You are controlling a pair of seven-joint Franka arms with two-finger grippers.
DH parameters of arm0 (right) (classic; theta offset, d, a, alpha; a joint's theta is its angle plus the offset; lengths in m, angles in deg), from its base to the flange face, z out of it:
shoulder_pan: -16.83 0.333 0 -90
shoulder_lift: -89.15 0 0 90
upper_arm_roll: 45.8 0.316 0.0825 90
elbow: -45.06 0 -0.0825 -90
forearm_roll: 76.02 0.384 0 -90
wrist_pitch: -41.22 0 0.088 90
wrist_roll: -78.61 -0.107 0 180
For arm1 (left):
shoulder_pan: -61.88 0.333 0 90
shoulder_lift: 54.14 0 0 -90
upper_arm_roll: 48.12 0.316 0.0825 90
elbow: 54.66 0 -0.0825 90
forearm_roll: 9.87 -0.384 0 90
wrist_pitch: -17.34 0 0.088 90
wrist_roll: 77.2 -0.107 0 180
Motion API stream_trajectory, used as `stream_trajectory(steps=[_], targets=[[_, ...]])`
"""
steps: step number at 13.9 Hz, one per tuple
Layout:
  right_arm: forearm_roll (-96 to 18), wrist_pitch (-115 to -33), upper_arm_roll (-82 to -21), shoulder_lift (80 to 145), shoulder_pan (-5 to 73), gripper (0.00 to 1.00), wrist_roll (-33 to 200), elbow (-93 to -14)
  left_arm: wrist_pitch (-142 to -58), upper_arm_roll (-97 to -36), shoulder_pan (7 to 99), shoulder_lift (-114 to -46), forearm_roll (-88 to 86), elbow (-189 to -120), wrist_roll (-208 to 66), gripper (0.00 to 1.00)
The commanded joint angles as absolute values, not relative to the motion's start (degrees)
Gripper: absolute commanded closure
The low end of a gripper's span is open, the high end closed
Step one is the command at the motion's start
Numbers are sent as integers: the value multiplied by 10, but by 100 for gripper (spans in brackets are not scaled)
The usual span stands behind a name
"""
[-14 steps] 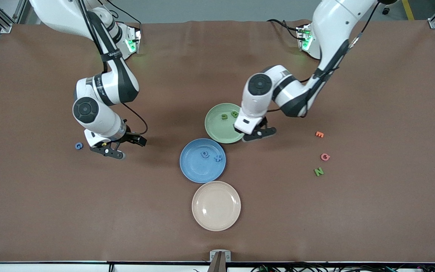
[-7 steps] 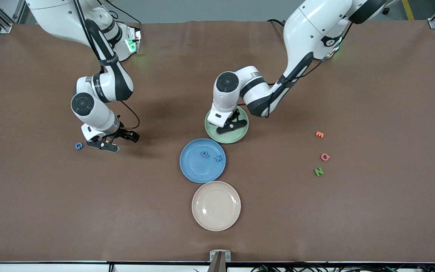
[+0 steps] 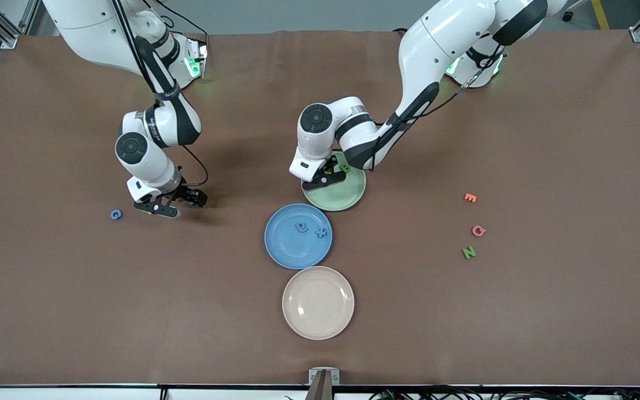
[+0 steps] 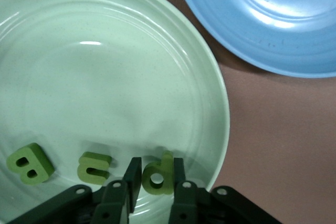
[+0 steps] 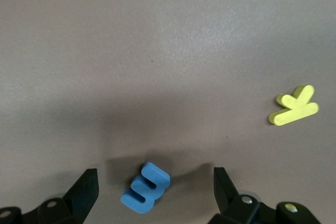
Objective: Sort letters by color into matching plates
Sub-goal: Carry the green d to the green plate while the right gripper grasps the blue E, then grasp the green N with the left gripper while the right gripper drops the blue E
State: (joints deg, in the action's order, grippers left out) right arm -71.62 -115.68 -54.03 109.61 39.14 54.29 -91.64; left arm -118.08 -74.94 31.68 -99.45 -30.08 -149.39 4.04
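My left gripper (image 4: 156, 163) hangs low over the pale green plate (image 4: 105, 77), shut on a green P (image 4: 156, 178) that lies flat between its fingers. A green B (image 4: 30, 162) and a green u (image 4: 94, 165) lie in that plate beside it. In the front view the left gripper (image 3: 328, 173) covers part of the green plate (image 3: 345, 195). My right gripper (image 5: 154, 174) is open just above a blue E (image 5: 147, 188) lying on the table. A blue G (image 3: 115, 214) lies beside the right gripper (image 3: 169, 204). The blue plate (image 3: 292, 251) holds two blue letters (image 3: 301, 226). A green N (image 3: 469, 253) lies toward the left arm's end.
A cream plate (image 3: 318, 303) sits nearer the front camera than the blue plate. An orange E (image 3: 470, 197) and a pink G (image 3: 478, 230) lie by the green N. A yellow letter (image 5: 295, 106) lies near the blue E.
My left arm has carried the green P from beside the green plate to over it. My right gripper has shifted a little, staying open over the blue E.
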Motion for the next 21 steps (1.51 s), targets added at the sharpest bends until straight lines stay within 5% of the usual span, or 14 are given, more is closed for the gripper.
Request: stream_trajectory(steps=[1,3,10,13,21], targets=[[-720,-1167,-535,1096,397,9,525,-926,-1168,-739,309,-995,-300,-1477,42,18],[-720,-1167,-535,1099,397,21,525,-925,-1166,-739,314,-984,-301,-1477,41,8],[-720,-1165,-535,1100,394,79,516,-925,-1093,-741,431,-912,-298,-1485,-123,8],[-720,-1165,-535,1100,397,95,511,-925,-1092,-741,501,-897,-304,-1487,-190,7],[-718,-1109,-532,1090,406,100,490,-887,-1090,-740,642,-905,-320,-1500,-297,4]])
